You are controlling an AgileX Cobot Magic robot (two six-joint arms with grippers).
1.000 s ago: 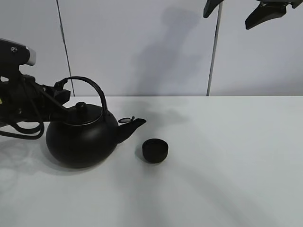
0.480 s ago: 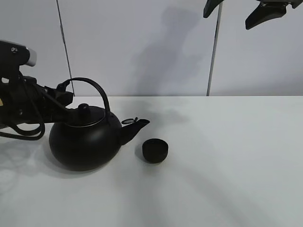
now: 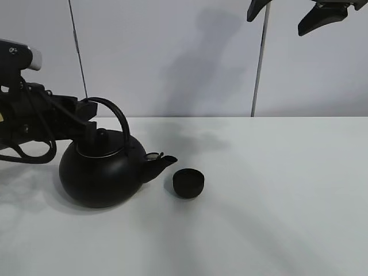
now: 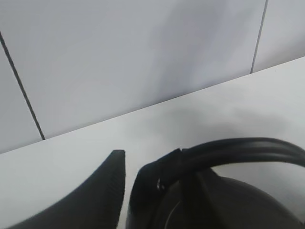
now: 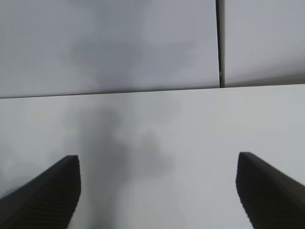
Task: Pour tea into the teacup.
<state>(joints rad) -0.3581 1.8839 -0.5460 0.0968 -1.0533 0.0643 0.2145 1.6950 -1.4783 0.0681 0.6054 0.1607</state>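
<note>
The big black kettle stands on the white table at the left, level on its base, its spout pointing right and slightly up. The teacup, small, round and black, stands just right of the spout, not touching it. My left gripper is opening at the kettle's arched handle. The left wrist view shows the handle running out from the gripper, with the kettle's top below. My right gripper hangs open and empty high at the back right; the right wrist view shows it over bare table.
A white panelled wall stands behind the table's back edge. The left arm's cables hang beside the kettle.
The kettle has shifted slightly right. The left arm has risen a little. The teacup and right gripper have not moved.
</note>
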